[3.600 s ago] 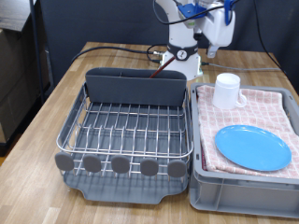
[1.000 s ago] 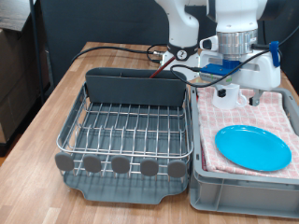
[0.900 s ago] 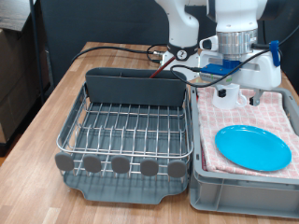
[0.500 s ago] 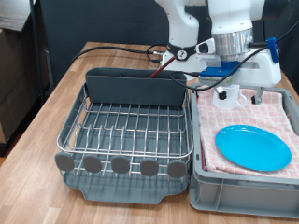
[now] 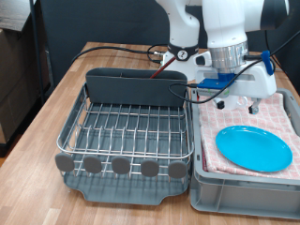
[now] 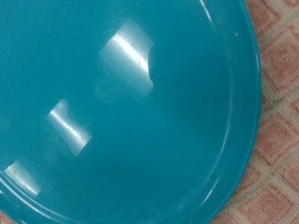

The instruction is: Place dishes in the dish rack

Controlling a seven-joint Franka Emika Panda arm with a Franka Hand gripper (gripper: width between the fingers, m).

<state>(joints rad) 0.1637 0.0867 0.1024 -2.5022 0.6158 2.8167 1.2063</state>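
Observation:
The round light-blue plate (image 5: 254, 148) lies flat on the pink checked cloth in the grey crate (image 5: 242, 195). It fills the wrist view (image 6: 121, 112). My gripper (image 5: 232, 103) hangs low over the back of the crate, just behind the plate; its fingers do not show in the wrist view. The white mug is hidden behind the hand. The wooden spoon is out of view. The dish rack (image 5: 127, 131), silver wire with a dark grey caddy (image 5: 136, 89) and grey knobs (image 5: 120, 165), stands at the exterior view's left of the crate with nothing in it but a reddish-brown stick in the caddy.
The pink checked cloth (image 5: 284, 111) covers the crate's inside. Cables (image 5: 112, 49) run across the wooden table (image 5: 37, 122) behind the rack. The arm's base (image 5: 183, 56) stands at the back.
The arm has come down from the back over the crate where the mug stood. In the last second the hand has moved lower over the crate.

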